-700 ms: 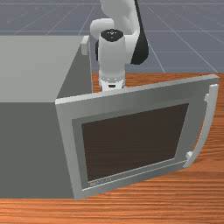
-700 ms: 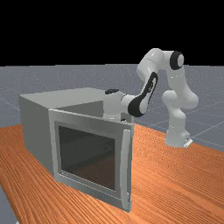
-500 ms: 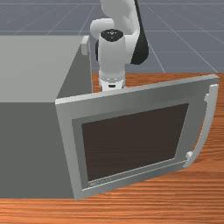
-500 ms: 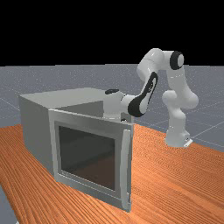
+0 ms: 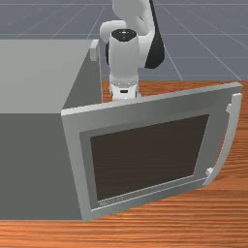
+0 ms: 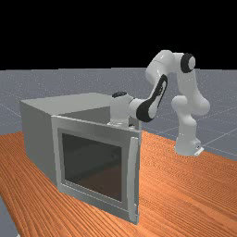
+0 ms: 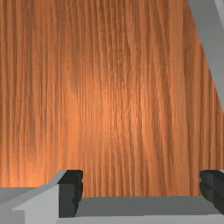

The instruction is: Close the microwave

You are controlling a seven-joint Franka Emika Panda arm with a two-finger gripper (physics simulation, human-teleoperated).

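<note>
Behind the top edge of the swung-out microwave door, my gripper points down, its lower part hidden by the door. The grey microwave body is at the front view's left, joined to the door at the door's left edge. A curved handle runs along the door's free edge. In the far view, the hand stands on the arm's side of the door, beside the body. In the wrist view the gripper is open, its fingers wide apart, with grey surfaces below and beside them.
The wooden table extends around the microwave and beneath the door. A narrow light grey piece stands at the body's far corner, close to the hand in the front view. The arm's base is at the far view's right.
My hand has risen slightly, showing a bit more of its lower part above the door's top edge. The door and the microwave body stand as before.
</note>
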